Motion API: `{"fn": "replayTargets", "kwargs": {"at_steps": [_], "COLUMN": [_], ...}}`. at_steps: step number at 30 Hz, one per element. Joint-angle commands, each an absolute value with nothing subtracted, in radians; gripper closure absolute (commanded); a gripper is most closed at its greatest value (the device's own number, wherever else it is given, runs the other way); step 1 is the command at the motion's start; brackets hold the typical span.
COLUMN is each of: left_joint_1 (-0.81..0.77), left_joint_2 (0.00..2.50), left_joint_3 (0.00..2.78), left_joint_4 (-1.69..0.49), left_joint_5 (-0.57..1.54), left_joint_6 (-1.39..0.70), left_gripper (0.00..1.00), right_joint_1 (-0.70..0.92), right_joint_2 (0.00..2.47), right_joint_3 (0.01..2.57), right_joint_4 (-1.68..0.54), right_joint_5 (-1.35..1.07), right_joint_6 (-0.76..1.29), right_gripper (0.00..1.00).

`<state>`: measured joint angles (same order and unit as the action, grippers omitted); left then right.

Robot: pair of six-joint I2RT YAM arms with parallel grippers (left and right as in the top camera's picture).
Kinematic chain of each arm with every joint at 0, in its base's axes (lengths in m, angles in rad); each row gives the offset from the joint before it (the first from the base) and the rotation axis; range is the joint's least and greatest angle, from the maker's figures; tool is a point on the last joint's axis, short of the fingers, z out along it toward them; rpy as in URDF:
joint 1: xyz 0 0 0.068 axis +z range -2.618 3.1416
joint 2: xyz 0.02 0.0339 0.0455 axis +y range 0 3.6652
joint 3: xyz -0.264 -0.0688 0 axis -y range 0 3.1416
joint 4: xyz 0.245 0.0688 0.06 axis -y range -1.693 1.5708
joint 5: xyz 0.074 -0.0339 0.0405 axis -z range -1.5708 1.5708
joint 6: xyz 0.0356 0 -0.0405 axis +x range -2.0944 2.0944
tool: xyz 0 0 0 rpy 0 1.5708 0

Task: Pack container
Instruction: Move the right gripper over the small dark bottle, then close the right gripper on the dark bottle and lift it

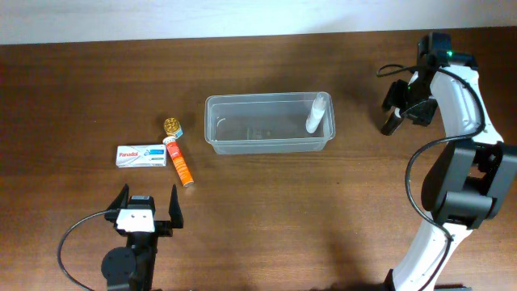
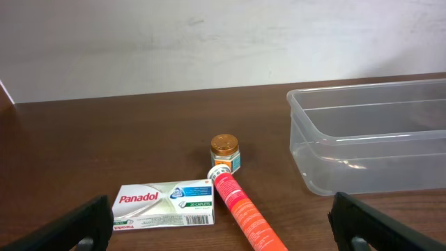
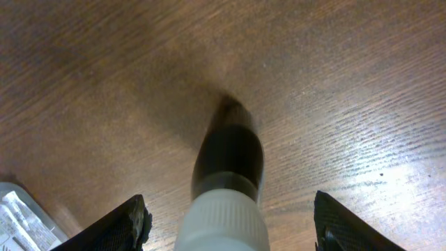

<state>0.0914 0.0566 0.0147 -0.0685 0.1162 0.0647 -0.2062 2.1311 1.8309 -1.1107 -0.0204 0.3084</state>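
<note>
The clear plastic container (image 1: pixel 218 129) stands mid-table, with a white tube (image 1: pixel 316 113) leaning against its right end. It also shows in the left wrist view (image 2: pixel 306 139). Left of it lie a gold-lidded small jar (image 1: pixel 172 125), a white Panadol box (image 1: pixel 141 155) and an orange tube (image 1: pixel 181 165). My left gripper (image 1: pixel 148 192) is open and empty, just in front of the box and the orange tube (image 2: pixel 244 213). My right gripper (image 1: pixel 393 121) is open, right of the container. Its fingers (image 3: pixel 233 226) straddle an upright dark bottle with a white ribbed cap (image 3: pixel 226 153) without closing on it.
The wooden table meets a white wall at the back (image 1: pixel 161 16). The right arm's base (image 1: pixel 371 289) stands at the front edge, right of the middle. A corner of the container shows at the lower left of the right wrist view (image 3: pixel 14 213).
</note>
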Motion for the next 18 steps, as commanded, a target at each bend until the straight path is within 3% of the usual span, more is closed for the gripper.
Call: {"fn": "replayTargets", "kwargs": {"at_steps": [1,14,18], "left_joint_1": [0.096,0.096,0.096], "left_joint_2": [0.051,0.051,0.051], "left_joint_3": [0.009,0.009,0.009], "left_joint_4": [-0.069,-0.069,-0.069], "left_joint_5": [0.116,0.116,0.116], "left_joint_6": [0.081,0.081,0.081], "left_gripper": [0.0,0.0,0.0], "right_joint_1": [-0.211,-0.211,-0.211], "right_joint_2": [2.134,2.134,2.134], "right_joint_3": [1.808,1.761,1.761], "right_joint_4": [-1.083,-1.008,-1.005], "right_joint_5": [-0.022,-0.014,-0.014], "right_joint_6": [0.296,0.293,0.293], "right_gripper": [0.31,0.32,0.37]}}
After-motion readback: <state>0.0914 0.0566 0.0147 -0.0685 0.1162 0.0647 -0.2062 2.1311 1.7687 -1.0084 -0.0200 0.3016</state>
